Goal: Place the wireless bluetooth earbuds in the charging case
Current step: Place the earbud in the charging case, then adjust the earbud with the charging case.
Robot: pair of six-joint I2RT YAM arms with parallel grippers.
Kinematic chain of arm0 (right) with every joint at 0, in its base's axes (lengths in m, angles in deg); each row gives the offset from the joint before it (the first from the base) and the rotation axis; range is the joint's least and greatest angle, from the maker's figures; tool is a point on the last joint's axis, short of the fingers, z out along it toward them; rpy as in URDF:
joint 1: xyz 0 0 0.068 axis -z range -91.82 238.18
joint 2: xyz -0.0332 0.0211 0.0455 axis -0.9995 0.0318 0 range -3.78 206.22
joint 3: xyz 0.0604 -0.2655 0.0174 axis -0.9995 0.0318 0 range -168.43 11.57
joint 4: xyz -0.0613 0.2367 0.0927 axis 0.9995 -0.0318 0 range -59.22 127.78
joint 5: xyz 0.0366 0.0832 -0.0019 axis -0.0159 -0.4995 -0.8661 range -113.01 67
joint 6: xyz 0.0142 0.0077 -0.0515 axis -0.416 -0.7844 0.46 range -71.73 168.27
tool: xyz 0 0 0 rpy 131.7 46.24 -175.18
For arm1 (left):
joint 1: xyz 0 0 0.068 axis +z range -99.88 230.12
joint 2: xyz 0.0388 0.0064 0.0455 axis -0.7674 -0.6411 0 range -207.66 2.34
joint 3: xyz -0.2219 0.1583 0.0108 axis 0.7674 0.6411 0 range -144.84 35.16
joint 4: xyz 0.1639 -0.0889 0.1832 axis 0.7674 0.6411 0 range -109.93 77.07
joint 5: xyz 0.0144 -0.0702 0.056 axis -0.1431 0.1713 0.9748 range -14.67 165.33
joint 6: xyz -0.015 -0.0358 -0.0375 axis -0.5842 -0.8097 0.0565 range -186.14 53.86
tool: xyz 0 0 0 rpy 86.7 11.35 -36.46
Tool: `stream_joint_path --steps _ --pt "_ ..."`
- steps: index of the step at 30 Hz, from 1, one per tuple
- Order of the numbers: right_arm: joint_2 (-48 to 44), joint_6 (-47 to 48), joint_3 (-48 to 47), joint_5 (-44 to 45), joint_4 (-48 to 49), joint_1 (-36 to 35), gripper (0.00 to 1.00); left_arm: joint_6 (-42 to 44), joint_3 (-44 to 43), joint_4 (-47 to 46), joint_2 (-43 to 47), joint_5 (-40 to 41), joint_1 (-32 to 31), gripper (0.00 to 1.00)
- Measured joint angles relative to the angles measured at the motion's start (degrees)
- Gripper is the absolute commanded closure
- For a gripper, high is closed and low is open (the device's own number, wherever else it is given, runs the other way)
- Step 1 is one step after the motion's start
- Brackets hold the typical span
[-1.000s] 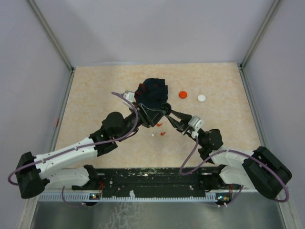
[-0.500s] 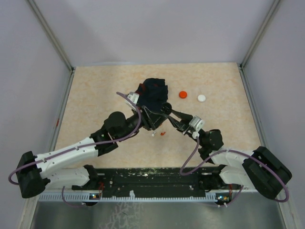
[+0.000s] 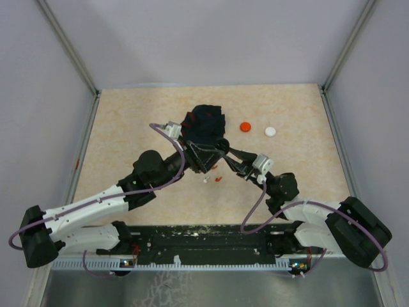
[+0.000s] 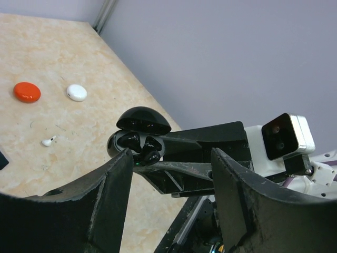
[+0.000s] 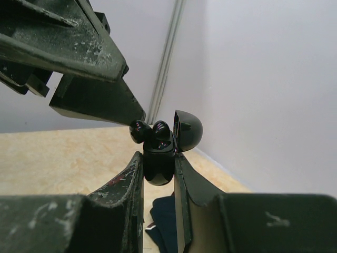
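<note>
My right gripper (image 5: 158, 158) is shut on a black charging case (image 5: 158, 164) and holds it upright above the table with its lid (image 5: 188, 130) open. Two black earbuds (image 5: 161, 130) sit at the case's mouth. The left one (image 5: 139, 130) stands proud of the rim. The case also shows in the left wrist view (image 4: 118, 145) and the top view (image 3: 222, 143). My left gripper (image 4: 171, 155) is open and empty, its finger (image 5: 100, 100) just beside the case. Two red earbuds (image 3: 214, 168) and a white one (image 3: 205, 180) lie on the table below.
A dark navy cloth (image 3: 204, 120) lies behind the grippers. A red disc (image 3: 245, 126) and a white disc (image 3: 271, 132) lie at the back right. Both discs (image 4: 26, 91) and a white earbud (image 4: 48, 141) show in the left wrist view. Walls enclose the table.
My left gripper edged in toward the case half a second ago and has since drawn back a little to the left. The right gripper and the case have stayed still.
</note>
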Motion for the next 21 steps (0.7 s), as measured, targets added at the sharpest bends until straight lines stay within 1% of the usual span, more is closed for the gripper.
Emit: stream_joint_path --steps 15,21 --pt "-0.2 -0.6 0.0 0.1 -1.0 0.0 1.00 -0.2 0.0 -1.0 -1.5 -1.9 0.0 0.34" --pt "-0.6 -0.6 0.0 0.4 -1.1 0.0 1.00 -0.4 -0.3 -0.6 -1.6 -2.5 0.0 0.37"
